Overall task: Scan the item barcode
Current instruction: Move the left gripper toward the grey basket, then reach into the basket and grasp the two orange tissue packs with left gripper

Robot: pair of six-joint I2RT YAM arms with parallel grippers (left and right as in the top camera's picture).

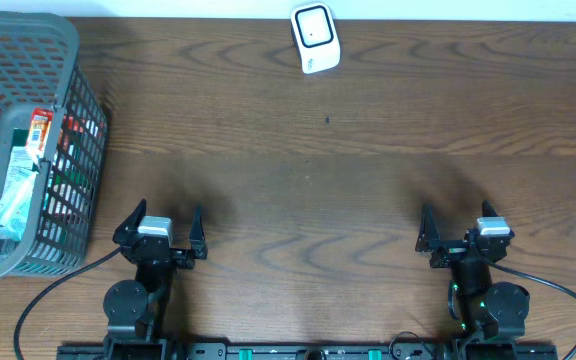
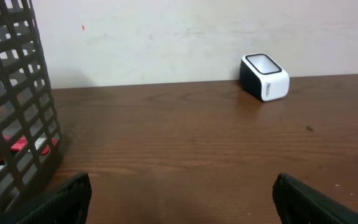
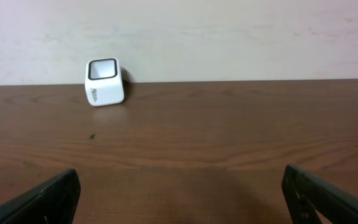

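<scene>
Packaged items (image 1: 18, 172), the things to be scanned, stand crowded together inside a basket at the left edge of the scene, none yet picked out. The wooden table (image 1: 298, 180) fills the view. The grey mesh basket (image 1: 80, 150) is the biggest thing on it; the packets inside look thin and soft, with red and green printing, and no barcode can be made out. At the near edge sit the two arms. The left gripper (image 1: 165, 222) is just beside the basket, its fingers spread wide and holding nothing. The right gripper (image 1: 456, 225), well apart on the other side, is spread wide and bare as well. Smallest is the white scanner (image 1: 315, 38) with its dark window, at the far edge of the table against the wall. Several slips seem likely from here. Fingers reaching into the basket could catch on the mesh or nudge it aside. They could pinch two packets at once, because the packets touch. A soft packet might sag or slide in the grip. Its barcode could also end up turned away from the scanner's window.
</scene>
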